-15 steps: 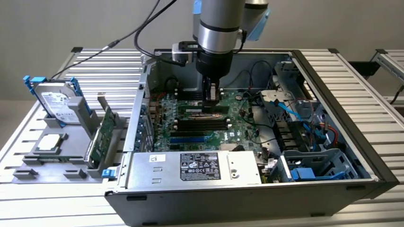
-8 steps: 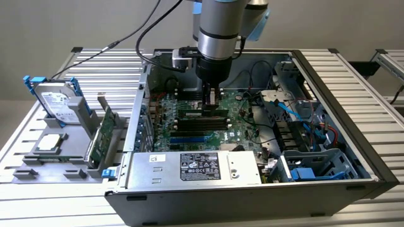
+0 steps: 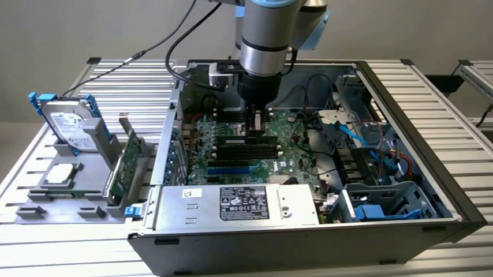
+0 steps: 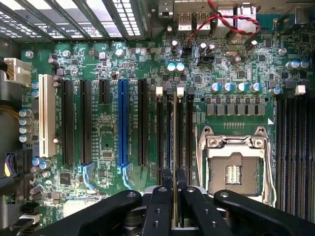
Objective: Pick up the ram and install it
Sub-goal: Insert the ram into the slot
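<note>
Wall (image 3: 92, 23): plain grey, matte, across the back | Table (image 3: 431, 104): silver ribbed aluminium slats, with black corner caps (image 3: 93, 60) | Second table (image 3: 479, 78): same slatted build, at the exterior view's right edge, across a narrow gap | Light: soft, even, cool.

We see a green motherboard (image 4: 108, 142) with black slots (image 4: 67, 123), one blue slot (image 4: 123, 123) and one white slot (image 4: 47, 115). The end effector (image 4: 175, 184) is black, the ram (image 4: 175, 147) olive-edged, the twisted wires (image 4: 216, 22) red and black, the ribbed worktop (image 3: 431, 98) silver-grey.
</note>
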Tool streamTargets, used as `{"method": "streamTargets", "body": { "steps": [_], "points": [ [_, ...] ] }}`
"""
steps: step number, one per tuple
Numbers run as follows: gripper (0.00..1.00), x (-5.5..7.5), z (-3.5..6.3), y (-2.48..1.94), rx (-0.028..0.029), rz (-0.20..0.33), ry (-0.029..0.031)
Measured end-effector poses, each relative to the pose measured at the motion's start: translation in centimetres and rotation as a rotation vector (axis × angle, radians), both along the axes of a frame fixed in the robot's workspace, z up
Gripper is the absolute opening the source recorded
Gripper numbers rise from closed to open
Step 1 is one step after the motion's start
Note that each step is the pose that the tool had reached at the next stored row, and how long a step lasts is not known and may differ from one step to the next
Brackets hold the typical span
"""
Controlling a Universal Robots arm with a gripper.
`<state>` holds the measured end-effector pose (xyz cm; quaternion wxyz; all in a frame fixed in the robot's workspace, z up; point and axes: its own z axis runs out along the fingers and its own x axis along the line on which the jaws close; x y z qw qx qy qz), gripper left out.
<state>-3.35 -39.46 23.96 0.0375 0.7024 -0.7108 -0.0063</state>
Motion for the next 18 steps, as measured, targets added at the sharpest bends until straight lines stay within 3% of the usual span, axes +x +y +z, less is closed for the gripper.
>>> {"method": "streamTargets", "body": {
  "steps": [10,18],
  "points": [
    [0.14,0.00,-0.01,-0.31,-0.0168,0.016,0.0001],
    [0.14,0.30,-0.10,-0.44,-0.0218,0.025,-0.0001]
  ]
}}
